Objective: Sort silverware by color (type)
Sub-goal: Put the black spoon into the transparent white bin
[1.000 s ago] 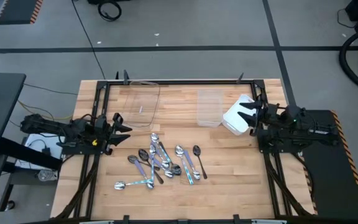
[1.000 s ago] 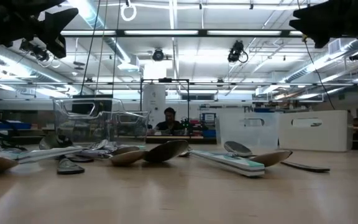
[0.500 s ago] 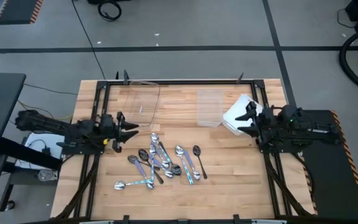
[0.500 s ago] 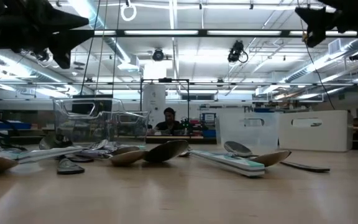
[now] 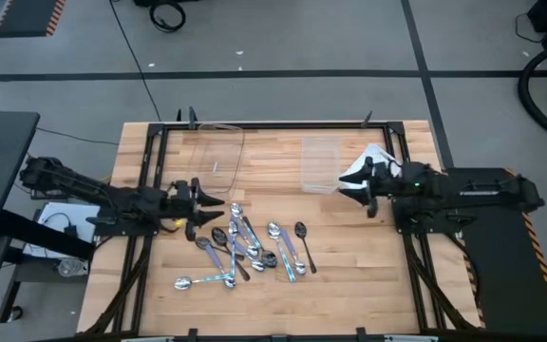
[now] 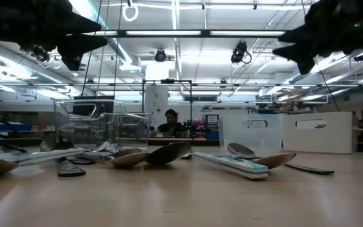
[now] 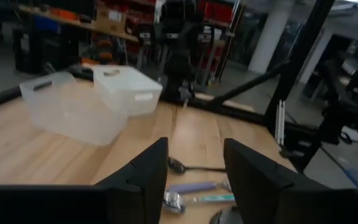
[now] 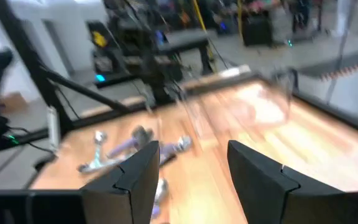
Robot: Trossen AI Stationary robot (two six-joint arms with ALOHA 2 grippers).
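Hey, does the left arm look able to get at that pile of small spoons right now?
Probably yes. The left gripper hangs open just beside the pile of small spoons, nothing lies between them, and the right gripper is off by the clear plastic container.

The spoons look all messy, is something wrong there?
Yes: the spoons lie jumbled and crossing on the table, silver and dark ones mixed. None is in the clear containers yet. Nothing looks broken.

A grey concrete floor [image 5: 283,38] crossed by dark tape lines [image 5: 254,74] surrounds the wooden table [image 5: 349,285]. Beyond the table, long ceiling strip lights [image 6: 175,33] brighten a workshop where a person [image 6: 171,121] sits among shelves.
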